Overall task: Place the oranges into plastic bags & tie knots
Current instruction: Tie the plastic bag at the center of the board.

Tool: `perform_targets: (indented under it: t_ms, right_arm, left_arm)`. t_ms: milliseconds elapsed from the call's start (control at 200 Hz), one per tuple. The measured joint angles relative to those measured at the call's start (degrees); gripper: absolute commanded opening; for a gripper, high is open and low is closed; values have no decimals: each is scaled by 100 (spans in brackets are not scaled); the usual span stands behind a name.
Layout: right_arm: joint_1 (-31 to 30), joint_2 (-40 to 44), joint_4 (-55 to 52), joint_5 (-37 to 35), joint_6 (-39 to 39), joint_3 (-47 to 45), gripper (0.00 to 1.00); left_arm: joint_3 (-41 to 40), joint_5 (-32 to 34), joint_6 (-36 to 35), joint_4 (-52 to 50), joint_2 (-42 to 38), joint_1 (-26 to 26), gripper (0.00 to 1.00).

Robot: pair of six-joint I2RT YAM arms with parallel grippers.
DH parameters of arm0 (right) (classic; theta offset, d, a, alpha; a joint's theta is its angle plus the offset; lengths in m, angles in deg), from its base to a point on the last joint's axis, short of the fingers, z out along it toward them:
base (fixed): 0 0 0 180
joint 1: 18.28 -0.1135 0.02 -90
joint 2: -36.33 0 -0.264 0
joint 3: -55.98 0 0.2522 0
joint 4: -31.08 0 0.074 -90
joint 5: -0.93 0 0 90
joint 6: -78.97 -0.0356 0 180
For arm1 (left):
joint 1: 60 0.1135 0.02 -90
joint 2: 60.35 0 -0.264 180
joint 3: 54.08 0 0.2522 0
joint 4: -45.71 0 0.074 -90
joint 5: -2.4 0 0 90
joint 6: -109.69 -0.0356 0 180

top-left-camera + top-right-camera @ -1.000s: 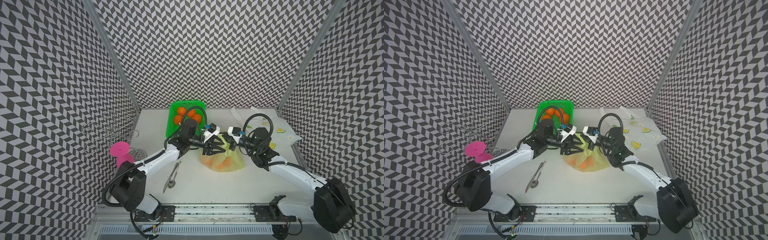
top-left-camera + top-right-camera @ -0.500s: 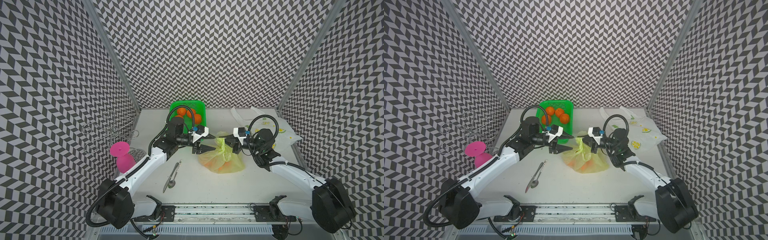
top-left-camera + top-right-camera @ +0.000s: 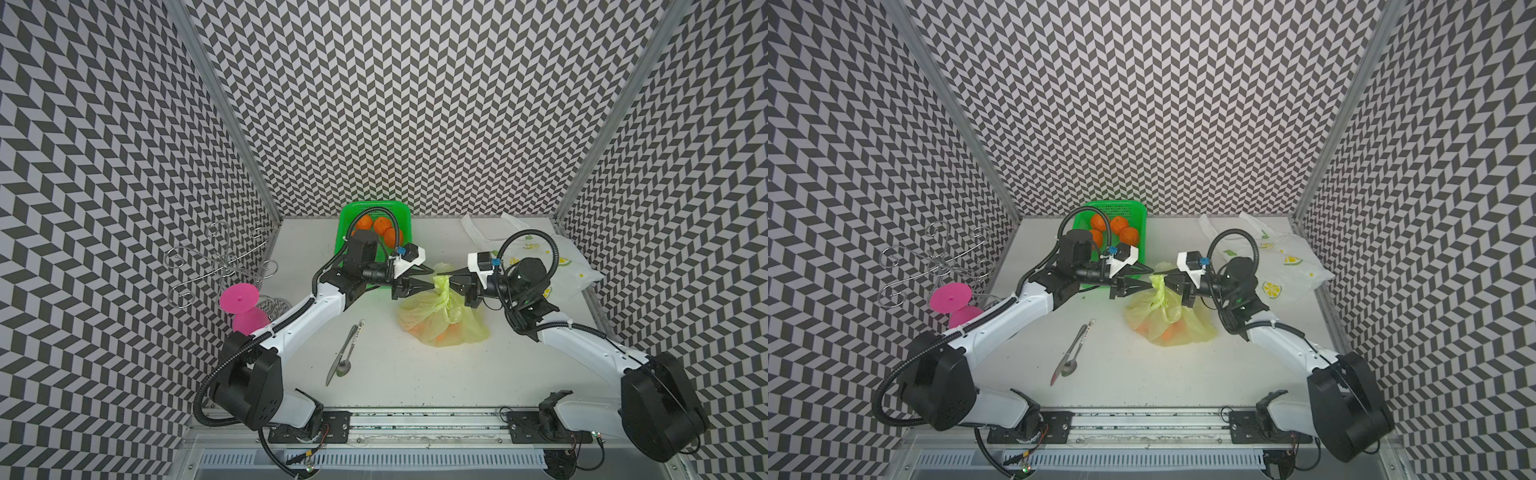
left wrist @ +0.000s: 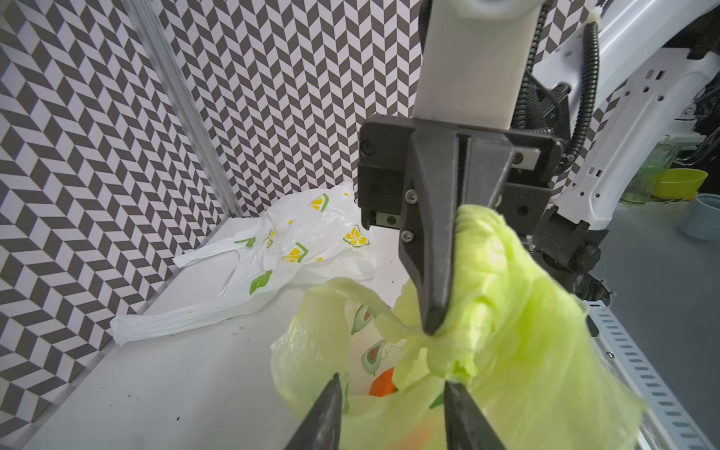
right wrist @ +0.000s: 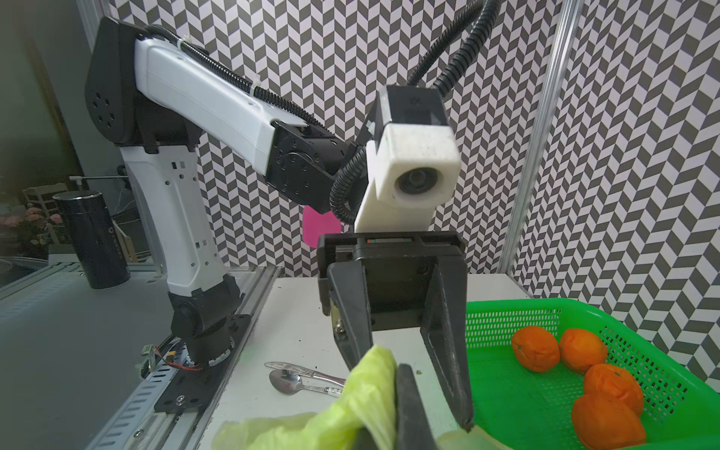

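Observation:
The yellow-green plastic bag [image 3: 440, 322] lies mid-table with oranges [image 3: 444, 332] showing through it; its neck is gathered and twisted. My right gripper [image 3: 441, 275] is shut on the bag's raised handle strip [image 4: 479, 249]. Facing it, my left gripper [image 3: 433, 278] is open, with its fingertips [image 4: 335, 389] on either side of the bag's top and the strip's loose end just above one tip. More oranges [image 3: 1120, 224] sit in the green basket [image 3: 345, 216] behind the left arm. The white lemon-print plastic bag [image 3: 536, 257] lies flat at the back right.
A spoon and a knife [image 3: 347, 353] lie front-left of the bag. A pink cup [image 3: 243, 301] and a wire rack [image 3: 216, 266] stand by the left wall. Both arms reach in from the front rail.
The left gripper drew back from the bag toward the left, then came back to its top and narrowed a little. The right gripper kept its hold and shifted slightly.

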State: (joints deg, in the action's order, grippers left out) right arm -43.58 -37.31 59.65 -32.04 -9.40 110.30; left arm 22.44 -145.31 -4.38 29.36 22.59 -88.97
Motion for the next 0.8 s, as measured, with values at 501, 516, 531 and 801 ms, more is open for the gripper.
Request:
perform_targets:
  t_ms: [501,516,531,801]
  right_arm:
    - [-2,0,-131,-87,31,79,0]
    - [-2,0,-138,-92,33,90,0]
    - [-2,0,-144,-96,35,98,0]
    - [-9,0,-247,-111,109,131,0]
  left_arm:
    - [22,-118,-428,-225,-7,-26,49]
    - [22,-120,-439,-227,-7,-26,49]
    - [22,-129,-442,-229,-7,-26,49]
    - [22,-168,-133,-61,-7,-26,39]
